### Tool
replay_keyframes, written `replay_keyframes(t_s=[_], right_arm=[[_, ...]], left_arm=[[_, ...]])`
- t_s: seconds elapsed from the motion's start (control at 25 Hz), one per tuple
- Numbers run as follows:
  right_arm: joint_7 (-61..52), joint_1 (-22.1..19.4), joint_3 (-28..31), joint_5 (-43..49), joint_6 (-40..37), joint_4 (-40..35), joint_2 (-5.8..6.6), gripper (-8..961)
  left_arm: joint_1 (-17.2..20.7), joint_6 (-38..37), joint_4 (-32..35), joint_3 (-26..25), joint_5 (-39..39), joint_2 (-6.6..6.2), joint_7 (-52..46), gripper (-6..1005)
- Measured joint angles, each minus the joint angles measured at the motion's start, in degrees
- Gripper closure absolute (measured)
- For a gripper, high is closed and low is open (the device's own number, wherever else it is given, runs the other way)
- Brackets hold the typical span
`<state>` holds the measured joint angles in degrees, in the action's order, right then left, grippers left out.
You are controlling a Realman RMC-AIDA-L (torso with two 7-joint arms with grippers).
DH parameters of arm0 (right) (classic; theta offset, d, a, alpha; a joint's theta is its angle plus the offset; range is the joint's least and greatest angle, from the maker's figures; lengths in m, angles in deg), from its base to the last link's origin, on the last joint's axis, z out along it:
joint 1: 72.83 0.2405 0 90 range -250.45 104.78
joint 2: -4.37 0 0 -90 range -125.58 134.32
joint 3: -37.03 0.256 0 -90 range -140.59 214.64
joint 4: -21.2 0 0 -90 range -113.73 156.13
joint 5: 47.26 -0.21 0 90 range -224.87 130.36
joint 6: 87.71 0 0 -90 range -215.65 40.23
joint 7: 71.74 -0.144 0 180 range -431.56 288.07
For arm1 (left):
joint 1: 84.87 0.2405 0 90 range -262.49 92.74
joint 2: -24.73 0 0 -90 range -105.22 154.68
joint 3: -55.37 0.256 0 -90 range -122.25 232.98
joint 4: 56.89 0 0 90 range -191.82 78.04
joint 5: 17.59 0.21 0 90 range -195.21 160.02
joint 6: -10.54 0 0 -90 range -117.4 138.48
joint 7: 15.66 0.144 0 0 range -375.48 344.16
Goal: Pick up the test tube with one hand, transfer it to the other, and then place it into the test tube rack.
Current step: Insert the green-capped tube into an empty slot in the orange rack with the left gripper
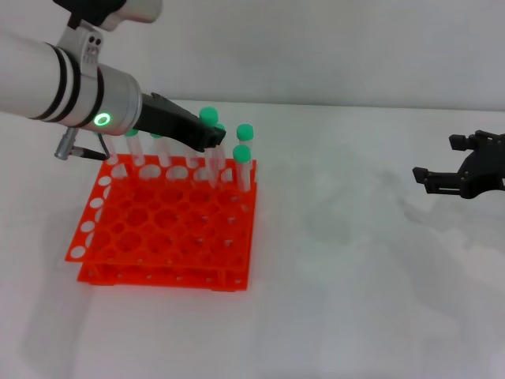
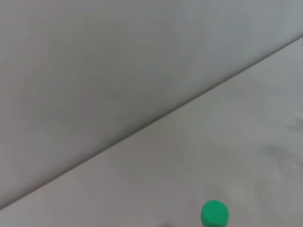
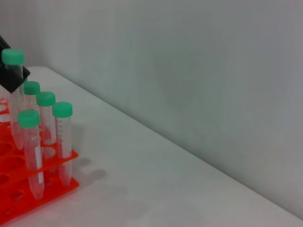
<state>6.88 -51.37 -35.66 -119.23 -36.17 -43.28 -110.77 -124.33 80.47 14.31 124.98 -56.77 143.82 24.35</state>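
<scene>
- The left gripper (image 1: 211, 139), black, on the silver arm with one glowing green ring, reaches over the back row of the test tube rack (image 1: 170, 237).
- This gripper is closed on the test tube (image 1: 208, 118); its green cap stands up above the black fingers, and the clear body goes down behind them toward the back row of the rack.
- From the right wrist camera, the same test tube (image 3: 14, 80) is upright, with the black finger (image 3: 12, 78) pressed on it just under the cap. I cannot tell if its tip is already inside a hole.
- The rack is one orange piece with two tiers and many round holes. It lies on the white table (image 1: 355, 300), on the robot's left side.
- Beside the held tube, four other tubes with green caps (image 3: 45, 118) are clear to count from the right wrist camera, all upright at the rack's corner. More tubes stand further along the back row behind the left arm, and I cannot count them surely.
- The left wrist camera shows only one green cap (image 2: 215, 213) over the table and the grey wall.
- The right gripper (image 1: 430, 178) hangs over the table at the robot's right, well apart from the rack. Its two fingers are spread and hold nothing.
</scene>
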Motion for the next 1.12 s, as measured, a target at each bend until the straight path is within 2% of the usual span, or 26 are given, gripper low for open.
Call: replay_keyframes(t_s=[0.44,0.72,1.12], right_arm=[[-0.04,0.02,-0.03,0.0,-0.23,0.39,0.0,85],[-0.05,0.12,0.02,-0.01,-0.4,0.59,0.08,85],[-0.09,0.07,0.25,-0.01,-0.33,0.55,0.11,85]], left_arm=[[-1.02,-1.31,-3.9,0.39,-0.64,0.0,1.26,784],[-1.06,-1.59,-6.06,1.49,-0.69,0.07,1.38,731],[-0.01,-1.61,-5.73,1.39,-2.75,0.09,1.63,656]])
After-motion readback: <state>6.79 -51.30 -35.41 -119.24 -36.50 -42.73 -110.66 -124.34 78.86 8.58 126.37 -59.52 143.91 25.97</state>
